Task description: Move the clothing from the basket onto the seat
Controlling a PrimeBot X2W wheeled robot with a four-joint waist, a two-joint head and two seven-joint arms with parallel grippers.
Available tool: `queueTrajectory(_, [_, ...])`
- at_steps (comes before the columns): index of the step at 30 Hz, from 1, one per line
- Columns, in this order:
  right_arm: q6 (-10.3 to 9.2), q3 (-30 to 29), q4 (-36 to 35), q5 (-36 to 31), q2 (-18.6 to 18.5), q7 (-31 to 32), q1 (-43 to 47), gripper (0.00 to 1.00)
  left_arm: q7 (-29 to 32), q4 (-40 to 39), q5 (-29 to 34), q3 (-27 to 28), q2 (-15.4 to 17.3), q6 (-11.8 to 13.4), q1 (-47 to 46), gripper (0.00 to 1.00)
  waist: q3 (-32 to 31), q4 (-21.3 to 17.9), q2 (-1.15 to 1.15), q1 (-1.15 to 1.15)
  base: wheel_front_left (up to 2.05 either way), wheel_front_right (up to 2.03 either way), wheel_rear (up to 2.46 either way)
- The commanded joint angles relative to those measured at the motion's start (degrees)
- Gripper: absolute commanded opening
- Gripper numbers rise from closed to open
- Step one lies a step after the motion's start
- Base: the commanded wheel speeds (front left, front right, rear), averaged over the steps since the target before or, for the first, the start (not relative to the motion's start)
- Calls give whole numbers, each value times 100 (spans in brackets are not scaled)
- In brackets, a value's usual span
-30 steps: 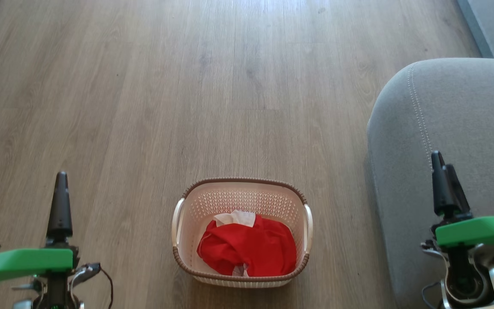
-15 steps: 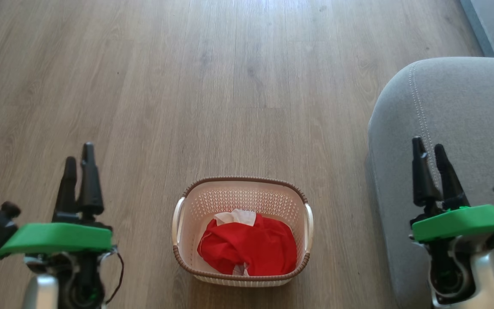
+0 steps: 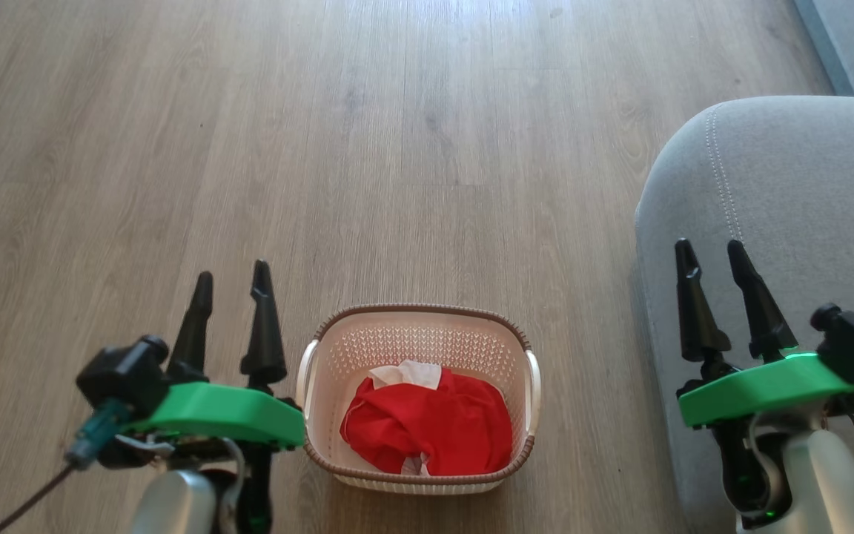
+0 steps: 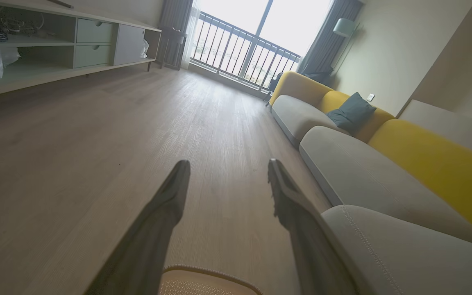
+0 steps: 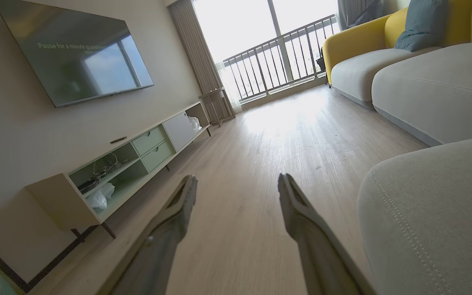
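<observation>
Both spread, empty: left fingers (image 3: 264, 326), right fingers (image 3: 694, 311); clothing (image 3: 434, 430) in basket (image 3: 419, 310) beside seat (image 3: 805, 185).

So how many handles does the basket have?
2: one white handle on the left end of the basket, the other on its right end. Both are in plain sight, and nothing suggests a hidden one.

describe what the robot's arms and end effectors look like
The left end effector and right end effector each have two long, tapered black fingers on a bright green flat plate, a black camera block, a silver-white forearm and thin dark cables.
</observation>
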Motion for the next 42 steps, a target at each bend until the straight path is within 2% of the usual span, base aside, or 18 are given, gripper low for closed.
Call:
queueTrajectory(1, [2, 159, -250, -232, -104, -84, -335, 100, -96, -209, 197, -10, 94, 116, -351, 100, 2, 6, 0, 0, 0, 0, 0])
queueTrajectory(5, [2, 256, -264, -586, -144, -152, -340, 100, -163, -123, 490, -338, 238, 303, -400, 100, 3, 30, 0, 0, 0, 0, 0])
queueTrajectory(12, [2, 403, -271, -1127, -185, -270, -375, 100, -280, 10, 958, -808, 420, 792, -532, 100, 15, 82, 0, 0, 0, 0, 0])
queueTrajectory(16, [2, 419, -353, -1384, -187, -337, -426, 100, -347, -129, 1072, -804, 405, 1008, -599, 100, 41, 104, 0, 0, 0, 0, 0])
queueTrajectory(19, [2, 451, -394, -1523, -181, -388, -439, 100, -397, -297, 1175, -746, 362, 1022, -637, 100, 61, 117, 0, 0, 0, 0, 0])
queueTrajectory(24, [2, 542, -316, -1716, -196, -472, -449, 100, -481, -440, 1359, -530, 235, 838, -569, 100, 76, 114, 0, 0, 0, 0, 0])
queueTrajectory(27, [2, 619, -215, -1884, -214, -540, -473, 100, -548, -236, 1428, -399, 137, 476, -430, 100, 65, 65, 0, 0, 0, 0, 0])
queueTrajectory(29, [2, 625, -152, -1900, -210, -557, -463, 100, -565, -130, 1445, -347, 117, 390, -393, 100, 57, 53, 0, 0, 0, 0, 0])
queueTrajectory(35, [2, 586, 713, -2080, -207, -658, -454, 100, -665, 472, 1733, -287, 65, -127, -284, 100, 15, -10, 0, 0, 0, 0, 0])
queueTrajectory(42, [2, 440, 1537, -2295, -110, -716, -584, 100, -723, 1192, 1868, -425, 63, -292, -232, 100, -15, -61, 0, 0, 0, 0, 0])
